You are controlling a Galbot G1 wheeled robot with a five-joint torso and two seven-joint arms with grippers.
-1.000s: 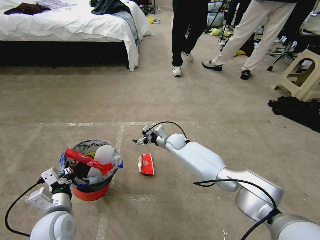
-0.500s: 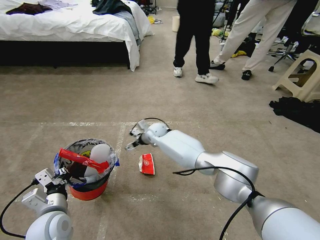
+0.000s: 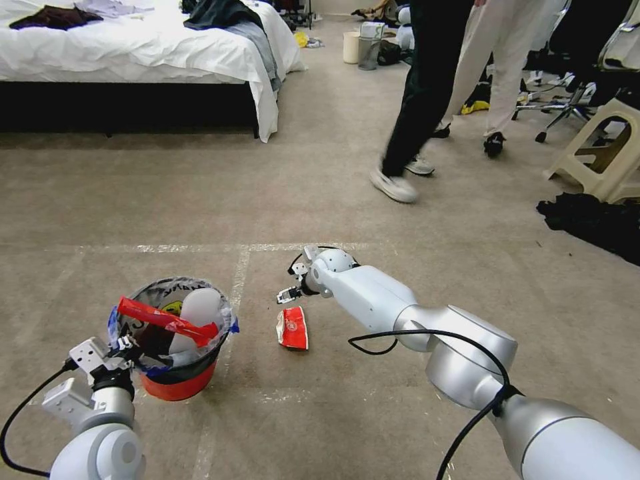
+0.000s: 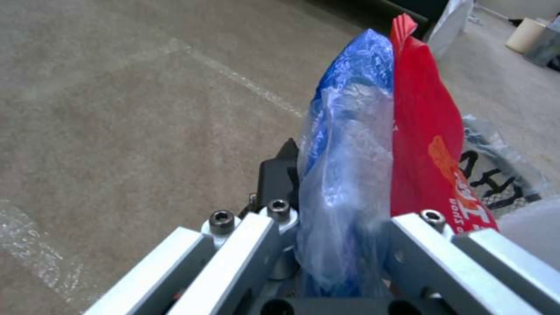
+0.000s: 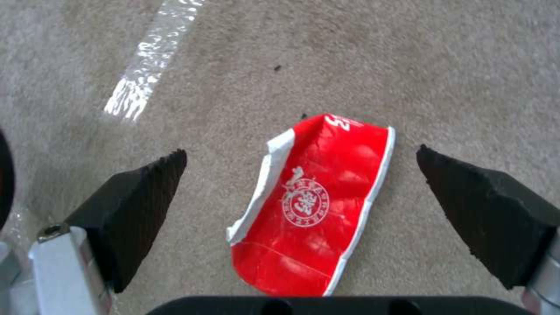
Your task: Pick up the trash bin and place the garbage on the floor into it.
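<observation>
The trash bin (image 3: 175, 381), a small red bucket lined with a blue-edged clear bag, stands on the carpet at the lower left. It holds a long red wrapper (image 3: 167, 320) and white foam pieces (image 3: 199, 312). My left gripper (image 3: 128, 348) is shut on the bin's near rim; the left wrist view shows the bag edge (image 4: 344, 144) pinched in my left gripper (image 4: 344, 210), with the red wrapper (image 4: 428, 144) beside it. A flattened red wrapper (image 3: 292, 328), part of the garbage, lies right of the bin. My right gripper (image 3: 291, 294) hangs open just above it, fingers (image 5: 140, 205) straddling the wrapper (image 5: 315, 205).
A white bed (image 3: 133, 53) with dark clothes stands at the back left. A beige stool (image 3: 600, 157) and a dark clothes pile (image 3: 593, 223) are on the right. A person's legs (image 3: 417, 127) cross behind. Tape lines (image 3: 200, 248) mark the carpet.
My right gripper swung left, then came back and turned downward over the red wrapper. The bin and left gripper shifted slightly left. The people behind walked across.
</observation>
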